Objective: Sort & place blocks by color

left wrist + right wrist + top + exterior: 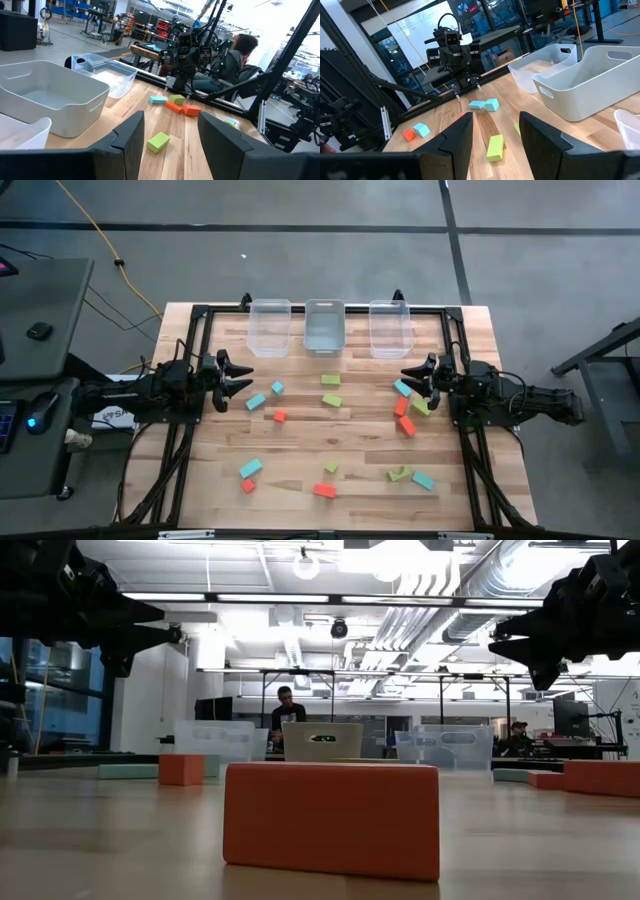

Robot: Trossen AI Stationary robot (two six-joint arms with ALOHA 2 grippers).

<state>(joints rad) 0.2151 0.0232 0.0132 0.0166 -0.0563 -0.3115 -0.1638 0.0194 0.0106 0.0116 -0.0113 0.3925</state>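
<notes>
Left gripper [240, 376] hovers at the table's left edge with its fingers spread apart and nothing between them; its wrist view shows clear wood and a green block [158, 141] through the gap. Nearest to it lie a light-blue bar [256, 402], a small blue cube [277, 388] and a red-orange cube [280, 416], all just beside one another. To take one cleanly, the arm would do best to come down straight over a single block, fingers straddling its short sides, so the neighbours are not nudged.

Along the far edge stand three bins [324, 326] in a row, none visibly holding a block, so no colour has a bin yet; choosing one bin per colour at the start would save confusion. Across the middle and near side the other blocks [330, 399] lie scattered, most well apart.

Right gripper [412, 375] waits at the right edge, likewise parted and empty. A tight cluster of blue, red-orange and green pieces [408, 402] sits right by it, some touching; there the outermost piece looks the safest first pick.
</notes>
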